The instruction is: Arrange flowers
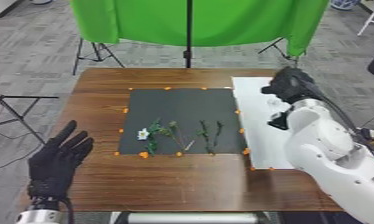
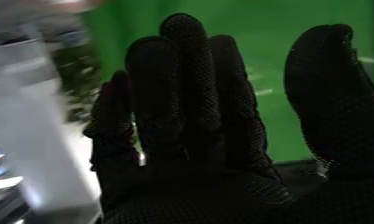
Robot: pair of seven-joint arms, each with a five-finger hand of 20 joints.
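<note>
Here, flower stems (image 1: 152, 142) are lying side by side on the dark mat (image 1: 179, 105), probably for easy picking; to its right the right hand (image 1: 292, 85) is hovering spread, to its left the left hand (image 1: 56, 162) likewise.

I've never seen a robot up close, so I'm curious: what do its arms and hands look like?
The arm on the right is glossy white with rounded segments and a black cable alongside. The right hand and left hand are human-shaped, in black fabric gloves with a fine mesh texture.
</note>
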